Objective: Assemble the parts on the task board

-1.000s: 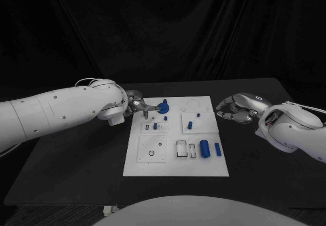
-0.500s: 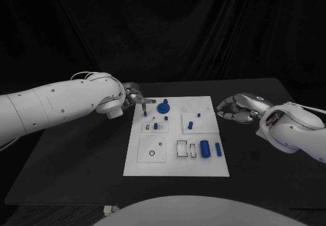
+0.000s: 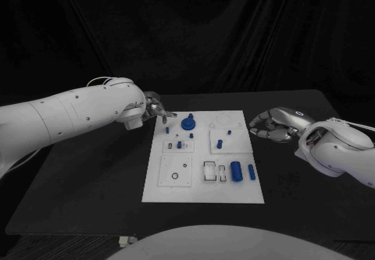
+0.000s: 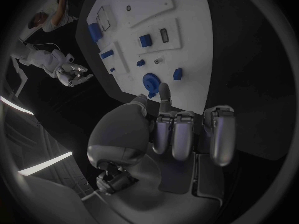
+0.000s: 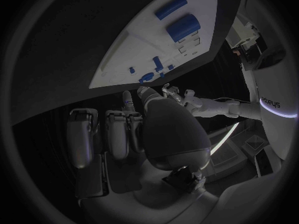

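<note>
Left hand [image 3: 156,111] at far-left corner of task board [image 3: 203,189], holding nothing, one finger extended; round blue part [image 3: 187,124] stands on the board just beside its fingertips. Right hand [image 3: 271,125] off the board's far-right edge, fingers curled in, empty.

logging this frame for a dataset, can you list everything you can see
table: one, black, under everything
task board: one, white, middle of the table
round part: one, blue, far end of the board
cylinders: two, blue, side by side near the board's near right
smaller parts: several, blue, mid-board
left hand: silver, at the board's far left corner, a small blue piece by its fingertips
right hand: silver, fingers curled, holding nothing, off the board's right edge
</note>
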Robot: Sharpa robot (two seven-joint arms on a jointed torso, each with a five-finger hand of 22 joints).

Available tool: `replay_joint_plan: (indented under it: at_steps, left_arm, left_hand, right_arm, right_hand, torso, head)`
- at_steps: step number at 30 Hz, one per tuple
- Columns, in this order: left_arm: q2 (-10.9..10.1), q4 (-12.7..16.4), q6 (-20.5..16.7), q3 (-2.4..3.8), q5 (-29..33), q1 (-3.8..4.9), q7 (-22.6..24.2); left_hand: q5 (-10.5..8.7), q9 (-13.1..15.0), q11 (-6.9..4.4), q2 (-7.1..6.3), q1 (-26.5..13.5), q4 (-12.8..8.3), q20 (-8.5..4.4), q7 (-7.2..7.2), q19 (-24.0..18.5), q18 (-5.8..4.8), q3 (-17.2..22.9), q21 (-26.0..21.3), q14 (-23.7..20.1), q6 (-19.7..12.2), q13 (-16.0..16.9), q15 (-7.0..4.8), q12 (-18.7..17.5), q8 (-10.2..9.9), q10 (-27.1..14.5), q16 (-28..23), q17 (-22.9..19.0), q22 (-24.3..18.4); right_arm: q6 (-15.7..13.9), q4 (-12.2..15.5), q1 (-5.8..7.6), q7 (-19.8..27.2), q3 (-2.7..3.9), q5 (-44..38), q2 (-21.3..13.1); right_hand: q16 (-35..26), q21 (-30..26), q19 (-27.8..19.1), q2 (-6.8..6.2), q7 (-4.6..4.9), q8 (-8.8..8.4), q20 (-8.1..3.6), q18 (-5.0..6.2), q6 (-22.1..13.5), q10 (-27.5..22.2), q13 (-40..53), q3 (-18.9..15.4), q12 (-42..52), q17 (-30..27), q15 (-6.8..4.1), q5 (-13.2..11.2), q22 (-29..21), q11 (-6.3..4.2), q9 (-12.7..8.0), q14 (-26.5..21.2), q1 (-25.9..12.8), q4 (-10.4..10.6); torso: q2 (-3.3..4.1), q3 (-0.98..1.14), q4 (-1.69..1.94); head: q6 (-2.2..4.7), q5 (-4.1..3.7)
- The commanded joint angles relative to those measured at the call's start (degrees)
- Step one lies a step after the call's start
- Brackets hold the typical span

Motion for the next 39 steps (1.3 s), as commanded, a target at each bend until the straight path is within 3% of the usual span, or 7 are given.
replay_joint_plan:
  at_steps: [1,7,17,39]
  left_arm:
    - [0.6,-1.3,2.0,0.04,0.3,-0.31,2.0]
    - [1.6,-3.2,3.1,0.04,0.2,-0.73,2.0]
    - [2.6,-5.4,4.1,0.05,-5.7,-1.51,3.4]
    - [3.4,-6.7,5.5,0.05,-6.6,-2.47,3.7]
  left_hand:
    - [0.29,0.9,-0.36,-0.07,0.9,-0.1,-0.37,-0.1,0.5,0.8,-0.4,-0.3,5.8,-0.6,15.1,-0.38,0.2,0.9,6.0,0.1,15.1,12.3]
    - [-0.01,2.4,-0.39,0.03,1.2,0.0,-0.4,-0.12,0.4,0.84,-0.7,-0.5,5.8,-1.2,15.1,-0.41,0.2,2.0,6.0,0.1,15.1,12.3]
    - [-0.94,3.4,-0.35,-0.08,1.0,0.3,-0.4,-0.06,0.4,0.85,-1.4,-0.6,5.8,-1.9,15.1,-0.38,0.2,2.6,6.0,0.1,15.1,12.3]
    - [-2.06,4.3,-0.32,0.42,0.3,1.1,-0.37,-0.04,0.3,0.87,-2.0,-0.7,5.8,-2.2,15.1,-0.36,0.2,3.1,6.0,0.1,15.1,12.2]
  right_arm:
    - [-0.7,0.2,-0.13,-0.2,0.03,-0.2,0.0]
    - [-0.6,0.2,-0.14,-0.1,0.03,-0.2,0.0]
    - [-0.9,0.2,-0.18,0.1,0.03,-0.2,0.1]
    - [-0.6,-0.1,-0.21,-0.2,0.03,-0.2,0.3]
  right_hand:
    - [-0.1,0.1,4.5,-0.19,0.1,-0.29,0.53,-0.14,-0.1,6.0,15.1,0.1,0.1,12.1,0.39,0.1,14.1,0.17,-0.1,5.2,0.0,0.2]
    - [-0.1,0.0,4.5,-0.2,0.09,-0.27,0.53,-0.1,-0.1,6.0,15.1,0.1,0.1,12.1,0.39,0.2,14.0,0.16,-0.1,5.2,0.1,0.1]
    - [-0.1,0.0,4.5,-0.18,0.05,-0.18,0.52,-0.1,0.1,6.0,15.1,0.3,0.1,12.0,0.37,0.3,14.0,0.12,-0.1,5.2,0.2,0.0]
    - [-0.1,0.0,4.5,-0.18,0.05,-0.18,0.52,-0.1,0.1,6.0,15.1,0.3,0.1,12.0,0.37,0.3,14.0,0.12,-0.1,5.2,0.2,0.0]
  torso:
    - [0.09,-0.14,0.05]
    - [0.0,0.0,0.07]
    - [-0.09,0.06,0.04]
    - [-0.1,0.07,0.1]
  head:
    - [0.01,-0.08]
    - [0.01,-0.13]
    - [0.01,-0.11]
    - [0.01,0.11]
